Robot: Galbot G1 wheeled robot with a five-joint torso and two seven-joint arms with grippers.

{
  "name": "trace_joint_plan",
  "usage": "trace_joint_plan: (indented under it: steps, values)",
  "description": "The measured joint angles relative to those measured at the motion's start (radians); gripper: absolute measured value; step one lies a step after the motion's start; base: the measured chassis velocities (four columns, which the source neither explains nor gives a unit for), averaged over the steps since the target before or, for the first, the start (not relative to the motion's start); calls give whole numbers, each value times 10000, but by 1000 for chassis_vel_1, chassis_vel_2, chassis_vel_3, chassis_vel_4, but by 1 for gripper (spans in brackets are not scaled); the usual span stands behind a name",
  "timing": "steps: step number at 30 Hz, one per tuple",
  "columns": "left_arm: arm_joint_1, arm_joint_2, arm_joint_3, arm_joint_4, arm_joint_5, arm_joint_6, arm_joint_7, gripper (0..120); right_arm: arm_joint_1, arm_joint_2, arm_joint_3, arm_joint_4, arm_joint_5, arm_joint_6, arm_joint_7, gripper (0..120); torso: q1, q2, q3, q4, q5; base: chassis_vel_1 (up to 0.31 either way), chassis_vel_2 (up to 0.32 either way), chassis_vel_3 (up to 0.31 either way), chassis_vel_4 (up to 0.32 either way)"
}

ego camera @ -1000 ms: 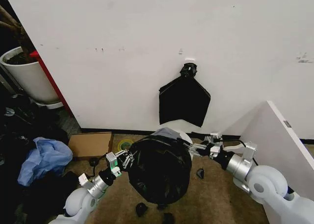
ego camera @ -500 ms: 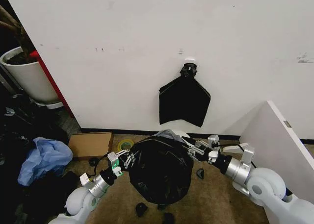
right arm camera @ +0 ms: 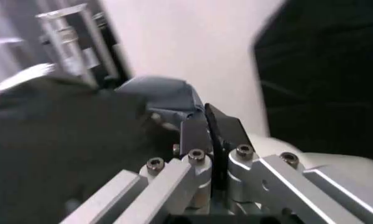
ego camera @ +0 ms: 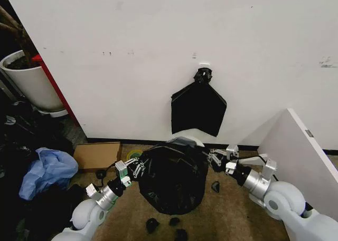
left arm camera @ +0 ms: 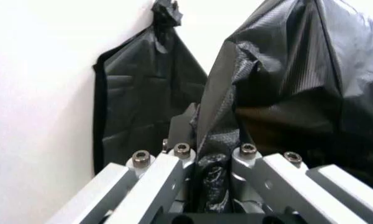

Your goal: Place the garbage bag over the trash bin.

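While you watch from the head view, the white wall [ego camera: 169, 56] takes up most of the scene, and against its foot, low and centre, sits the garbage bag [ego camera: 171, 180], a big glossy black bulge draped over the trash bin [ego camera: 191, 137]. Of that bin you see just a sliver of cream-white rim poking out at the bag's 12 o'clock edge, touching the film.

At the bag's 9 o'clock side you have the left gripper [ego camera: 136, 169], reaching in from the lower left. Its fingers are pinched together on a fold of the black film; in the left wrist view the gathered plastic [left arm camera: 217, 154] runs straight down between the two closed fingers [left arm camera: 174, 182], with the rest of the bag billowing up beyond them.

At the bag's 3 o'clock side, slightly higher, you have the right gripper [ego camera: 214, 157], coming in from the lower right. The right wrist view shows its fingers [right arm camera: 199, 135] pressed nearly flat together with a thin dark strip caught between them, and the dark bag mass lies right against the fingertips, so it grips the bag's edge. The pale bin rim [right arm camera: 311, 161] curves just beside that gripper.

On the wall above the bin, at 12 o'clock from it, hangs a flat black bag with a knotted top [ego camera: 198, 106], apart from the garbage bag. Far off at 9 o'clock lie a light blue plastic bag [ego camera: 48, 170] and a flat cardboard piece [ego camera: 96, 155]; a white plant pot [ego camera: 29, 83] stands at 10 o'clock. Small black scraps [ego camera: 152, 225] dot the floor at the bag's 6 o'clock.
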Motion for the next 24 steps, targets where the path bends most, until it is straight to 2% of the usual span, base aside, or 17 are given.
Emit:
trace_joint_plan:
  steps: [5, 9, 13, 14, 17, 18, 20, 21, 22, 24]
  values:
    - [-39, -2, -6, -212, -171, 156, 220, 4, -20, 178, -59, -268, -325, 88, 1582, 0, 0, 0, 0, 1, 0, 0, 0, 0, 0]
    - [-28, 27, -72, -361, -307, 241, 296, 4, -36, 240, -62, -657, -1103, 340, 1606, 0, 0, 0, 0, 0, 1, 0, 0, 0, 0]
    - [-12, 27, -117, -426, -357, 295, 91, 4, -29, 407, -131, -1284, -2390, 1744, 912, 0, 0, 0, 0, 0, 2, 0, 0, 0, 0]
    - [-12, 27, -117, -426, -357, 295, 91, 4, -29, 407, -131, -1284, -2390, 1744, 912, 0, 0, 0, 0, 0, 2, 0, 0, 0, 0]
    - [-3, -93, -123, -448, -287, 303, -546, 4, -156, 454, -186, -1195, -2380, 2213, 737, 13, 0, 0, 0, -1, 0, 0, 0, 0, 0]
    - [7, -139, -101, -474, -230, 328, -821, 4, -173, 467, -187, -1142, -2336, 2231, 775, 13, 0, 0, 0, -1, 0, 0, 0, 0, 0]
    - [47, -252, -3, -567, -22, 452, -1597, 4, -203, 531, -153, -970, -2309, 2003, 1627, 25, 0, 0, 0, 3, 1, 0, 0, 0, 0]
    - [59, -302, 46, -614, 88, 535, -1960, 4, -216, 559, -106, -867, -2398, 1681, 2487, 30, 0, 0, 0, 3, -2, 0, 0, 0, 0]
    - [59, -302, 46, -614, 88, 535, -1960, 4, -216, 559, -106, -867, -2398, 1681, 2487, 30, 0, 0, 0, 3, -2, 0, 0, 0, 0]
    - [69, -361, 127, -714, 183, 680, -2483, 4, -258, 601, -71, -595, -2593, 943, 4299, 36, 0, 0, 0, 1, 1, 0, 0, 0, 0]
